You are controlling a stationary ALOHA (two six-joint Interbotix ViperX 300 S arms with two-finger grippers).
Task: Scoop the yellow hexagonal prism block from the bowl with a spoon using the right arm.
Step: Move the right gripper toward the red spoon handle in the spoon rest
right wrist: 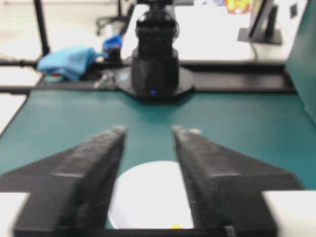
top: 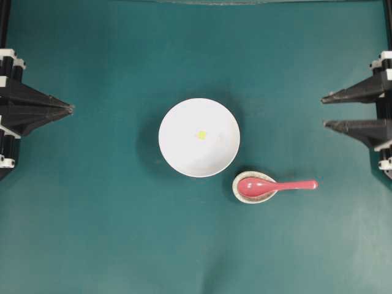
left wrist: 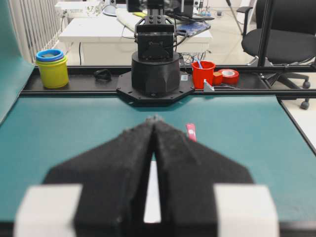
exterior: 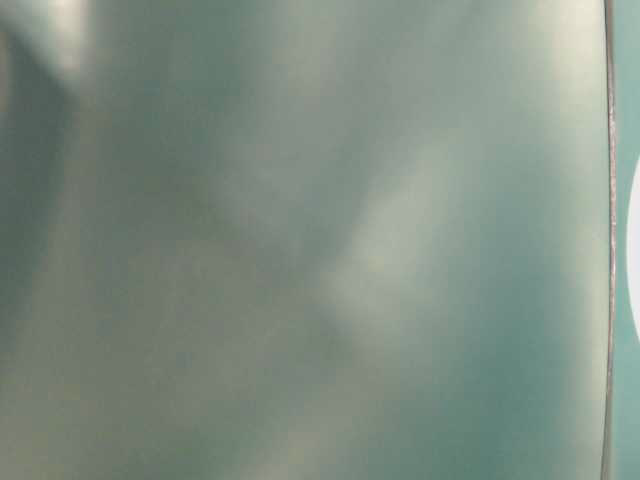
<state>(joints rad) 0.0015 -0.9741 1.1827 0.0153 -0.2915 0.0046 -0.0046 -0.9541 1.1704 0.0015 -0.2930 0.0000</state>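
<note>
Yellow block (top: 201, 135) lying near the middle of the white bowl (top: 184, 153), centre of the green surface (top: 92, 233). Pink spoon (top: 275, 185) just beside the bowl, scoop resting in a small speckled dish (top: 240, 193), handle pointing toward the right hand (top: 323, 111). Right hand spread, empty, at the surface's edge. Left hand (top: 71, 109) pressed together, empty, well apart from the bowl.

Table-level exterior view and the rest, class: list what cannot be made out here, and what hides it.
- Table-level view: a blurred teal surface; only a white sliver at the right edge, nothing identifiable.
- Tiny yellow hexagonal block in the large white bowl: too small overhead to count its sides; partly hidden by the gripper's dark crossbar in the right wrist view.
- Glossy pink-red soup spoon: left wrist view shows only a sliver behind the shut left gripper.
</note>
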